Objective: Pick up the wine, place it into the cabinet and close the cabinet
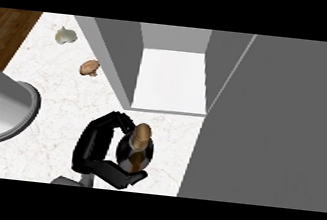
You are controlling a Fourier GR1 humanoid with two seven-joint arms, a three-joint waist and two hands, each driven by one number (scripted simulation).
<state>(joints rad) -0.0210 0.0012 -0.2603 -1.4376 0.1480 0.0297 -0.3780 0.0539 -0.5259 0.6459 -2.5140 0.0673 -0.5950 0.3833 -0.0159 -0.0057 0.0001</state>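
Head view looks steeply down on a pale marbled counter (pixel 63 101), and everything is easiest placed from the cabinet (pixel 172 70), the grey box standing open at the top middle with a white floor inside. Just in front of the cabinet's open mouth, on the counter side, stands the wine bottle (pixel 137 147), dark glass with a tan neck pointing up toward the viewer. It is outside the cabinet, not yet in it. A black hand (pixel 99 148) curls round the bottle, fingers arcing along its far-left side and the thumb part wrapping round the near side of its body, so it is grasping the wine. Only one hand shows, and from this angle I can't say for sure which arm it belongs to, though it comes up from the lower edge left of centre. To the right of the cabinet opening, a broad grey panel (pixel 276 124), probably the swung-open door, fills the whole side. Left of the cabinet, well apart from the bottle, a brown mushroom (pixel 89 67) lies on the counter, with a pale garlic bulb (pixel 65 35) beyond it. Farther left a large grey cylinder (pixel 3 108) lies across the edge, and dark wood floor (pixel 8 30) shows at the far corner.
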